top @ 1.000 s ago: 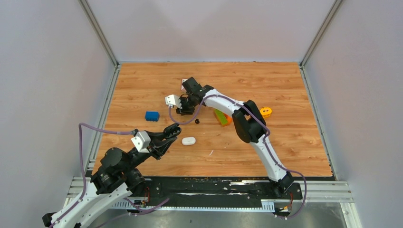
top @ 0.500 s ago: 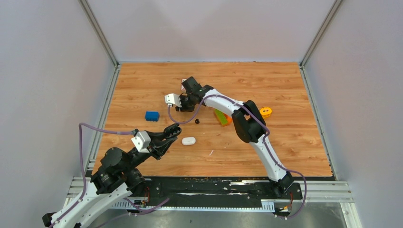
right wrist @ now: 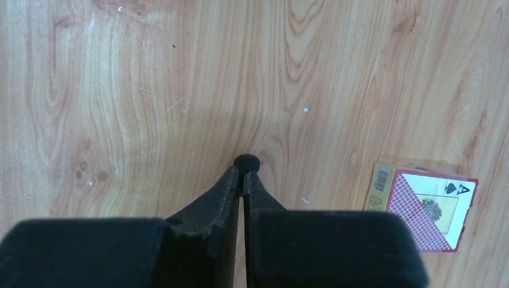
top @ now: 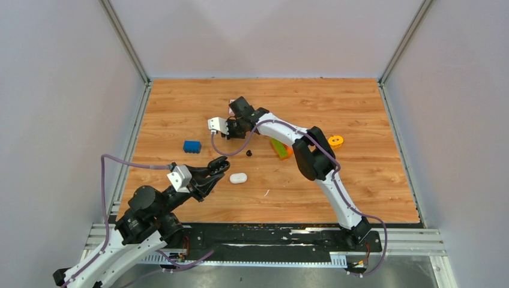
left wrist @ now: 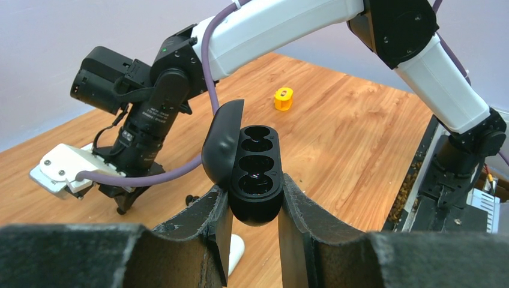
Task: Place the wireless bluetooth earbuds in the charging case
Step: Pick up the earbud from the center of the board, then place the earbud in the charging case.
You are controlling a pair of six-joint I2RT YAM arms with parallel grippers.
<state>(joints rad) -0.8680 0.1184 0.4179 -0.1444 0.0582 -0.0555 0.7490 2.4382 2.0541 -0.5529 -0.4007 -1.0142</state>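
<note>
While your left pincer (left wrist: 254, 199) grips the open case (left wrist: 258, 161), your right pincer (right wrist: 241, 178) pinches a black bud (right wrist: 246, 162); lift it over next.

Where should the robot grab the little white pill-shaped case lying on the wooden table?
Across its narrow middle, coming straight down from above. The white pill-shaped plastic case lies flat on the wooden table, long way sideways, so its two long sides are easy to pinch.
</note>
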